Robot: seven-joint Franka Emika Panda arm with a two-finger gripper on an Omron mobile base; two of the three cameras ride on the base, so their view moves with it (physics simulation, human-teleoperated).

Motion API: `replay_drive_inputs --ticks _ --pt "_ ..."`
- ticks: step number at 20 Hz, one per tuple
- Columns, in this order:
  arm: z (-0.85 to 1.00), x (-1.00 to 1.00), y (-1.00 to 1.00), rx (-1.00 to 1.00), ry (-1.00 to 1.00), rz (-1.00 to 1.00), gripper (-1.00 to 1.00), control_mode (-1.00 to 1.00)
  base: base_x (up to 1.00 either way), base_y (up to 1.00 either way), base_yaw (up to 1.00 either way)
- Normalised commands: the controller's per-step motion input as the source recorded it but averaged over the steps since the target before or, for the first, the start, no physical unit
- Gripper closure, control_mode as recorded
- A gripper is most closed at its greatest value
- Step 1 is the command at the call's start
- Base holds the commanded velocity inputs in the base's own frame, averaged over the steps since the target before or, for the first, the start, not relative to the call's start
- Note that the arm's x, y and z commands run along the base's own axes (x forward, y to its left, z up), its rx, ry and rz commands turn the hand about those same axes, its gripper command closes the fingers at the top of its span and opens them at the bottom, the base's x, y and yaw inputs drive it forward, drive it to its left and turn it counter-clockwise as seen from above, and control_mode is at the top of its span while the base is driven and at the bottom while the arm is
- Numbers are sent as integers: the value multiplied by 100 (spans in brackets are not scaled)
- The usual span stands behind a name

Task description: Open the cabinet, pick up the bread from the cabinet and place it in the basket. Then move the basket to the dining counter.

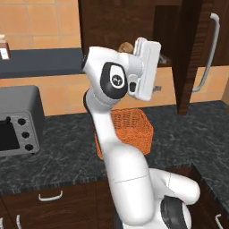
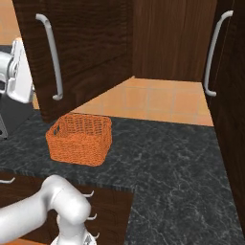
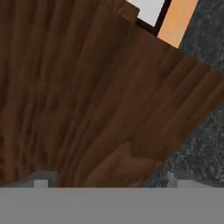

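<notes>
Here you have the cabinet (image 1: pixel 188 53) with its door swung open, the long silver bar handle (image 1: pixel 206 53) standing out at the door's edge in the left base view. Your arm is raised up to the cabinet opening, with the white hand (image 1: pixel 145 69) pushed in toward the shelf. Just above and behind the hand a small tan-brown lump shows, which looks like the bread (image 1: pixel 126 46), sitting inside the cabinet; most of it is hidden by the hand. From the hand view you see dark wood grain close up, and the two finger tips (image 3: pixel 41 179) at the bottom sit far apart, so the jaws are spread wide with nothing between them. The basket (image 2: pixel 80 138) rests on the dark speckled surface (image 2: pixel 172 158) below the open door, upright and apart from the arm. To the left in the left base view, a grey toaster oven (image 1: pixel 18 120) stands on the same surface, well apart from the basket.
</notes>
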Motion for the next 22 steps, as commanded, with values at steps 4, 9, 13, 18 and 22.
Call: replay_drive_inputs --ticks 4,9,13,18,22 --pt "-74 49 -65 30 -48 -25 -100 -100 0 0 0" --pt "-45 -4 -96 28 -55 -20 -100 -100 0 0 0" --pt "-57 0 -100 19 -45 -19 -100 -100 0 0 0" --pt "-41 56 -47 4 -45 -12 -100 -100 0 0 0" --pt "-1 59 15 0 -48 -1 -100 -100 0 0 0"
